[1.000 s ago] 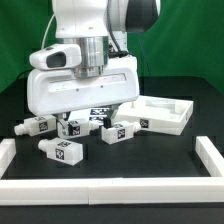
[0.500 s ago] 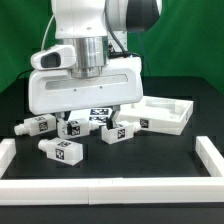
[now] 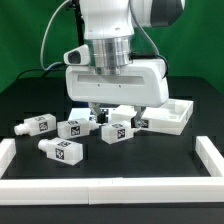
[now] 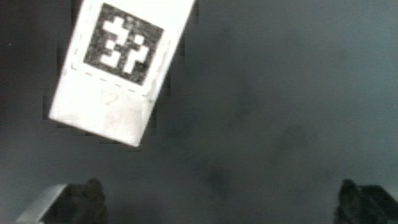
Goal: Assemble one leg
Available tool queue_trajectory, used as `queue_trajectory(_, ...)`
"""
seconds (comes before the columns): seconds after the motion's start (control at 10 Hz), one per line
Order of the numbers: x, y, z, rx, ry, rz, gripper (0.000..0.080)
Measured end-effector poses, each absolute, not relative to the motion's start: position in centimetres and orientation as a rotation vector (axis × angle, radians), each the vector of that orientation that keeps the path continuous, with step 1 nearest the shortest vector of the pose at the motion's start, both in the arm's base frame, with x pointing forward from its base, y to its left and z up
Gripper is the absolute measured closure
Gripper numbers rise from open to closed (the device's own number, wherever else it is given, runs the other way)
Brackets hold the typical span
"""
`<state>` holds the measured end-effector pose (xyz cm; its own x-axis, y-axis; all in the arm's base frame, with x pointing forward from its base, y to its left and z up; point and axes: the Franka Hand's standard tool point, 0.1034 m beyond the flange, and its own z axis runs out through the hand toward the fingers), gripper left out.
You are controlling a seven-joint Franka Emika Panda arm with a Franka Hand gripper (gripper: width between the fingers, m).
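Sliding toward the exterior view's right, the arm now hangs its gripper (image 3: pixel 112 106) above the leg (image 3: pixel 120 131) lying just beside the tabletop (image 3: pixel 172 116); half a second back it sat over the cluster further to that view's left. The other legs (image 3: pixel 62 150) lie loose on the black table (image 3: pixel 150 165), none of them gripped. In the wrist view the fingertips (image 4: pixel 80 200) stand wide apart with nothing between them, and a tagged white block (image 4: pixel 116 75) sits off to one side of the gap, not centred. My read is that the jaws are held wide to straddle that blocky body, and it needs more lining up before any descent. Whether it's the same leg, I can't tell.
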<state>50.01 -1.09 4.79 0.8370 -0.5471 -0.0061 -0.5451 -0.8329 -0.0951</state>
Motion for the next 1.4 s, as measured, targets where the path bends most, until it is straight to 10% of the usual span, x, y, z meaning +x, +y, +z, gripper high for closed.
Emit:
queue_trajectory(1.1, 45.6, -0.2, 1.9, -2.904, 0.990, 0.121, 0.0150)
queue_trajectory(1.3, 45.6, -0.2, 1.9, -2.906, 0.985, 0.121, 0.0412)
queue_trajectory(1.4, 45.6, -0.2, 1.9, -2.907, 0.982, 0.121, 0.0412)
